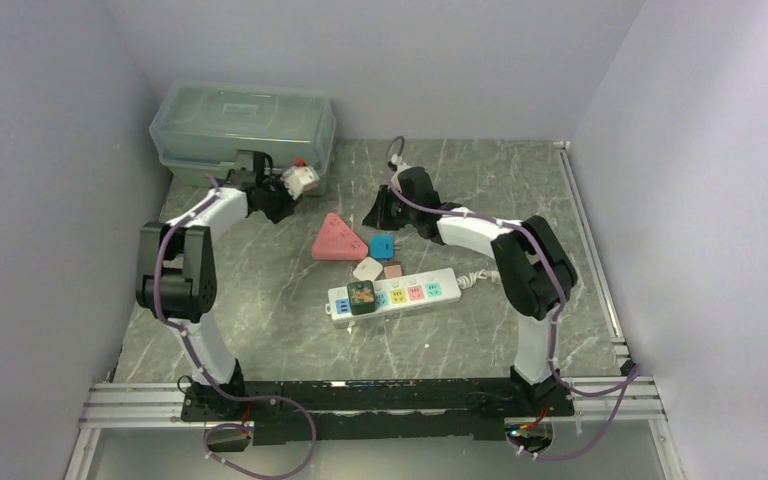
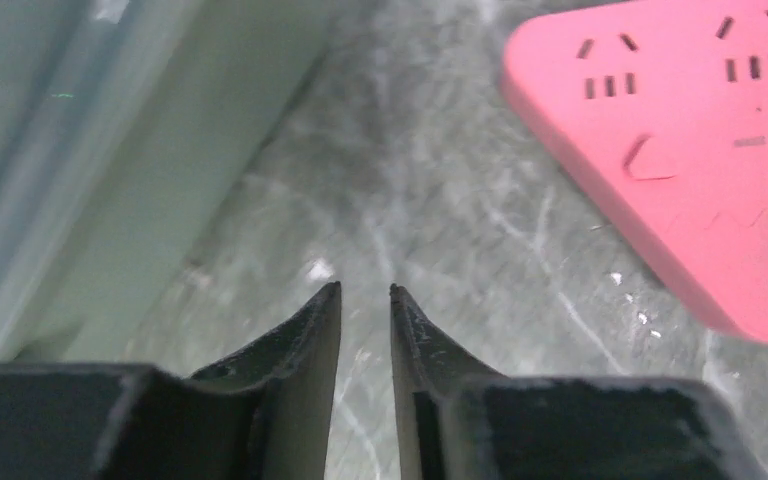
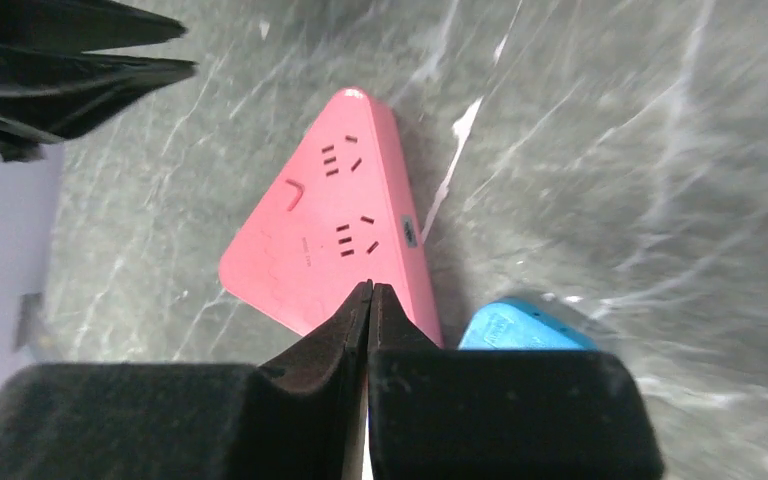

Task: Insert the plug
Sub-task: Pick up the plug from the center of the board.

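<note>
This is a robotics lab test cell. Plain pale lavender-grey partition walls (image 1: pixel 50 150) close in a grey marble-patterned worktop (image 1: pixel 280 320) on three sides. Along its near edge runs a slotted aluminium mounting rail (image 1: pixel 140 405) with a black base plate (image 1: pixel 380 395). Bolted side by side on the plate are the black-and-white left robot arm (image 1: pixel 175 270) and the matching right robot arm (image 1: pixel 530 270). Loose purple cables (image 1: pixel 600 420) trail along both arms and loop off the rail.

A translucent green-tinted lidded plastic storage box (image 1: pixel 245 125) sits in the back left corner. Electrical fittings lie loose mid-worktop: a white power strip with coloured sockets (image 1: pixel 415 292), a pink triangular socket block (image 1: pixel 338 240) and a small blue square plug adapter (image 1: pixel 382 246).
</note>
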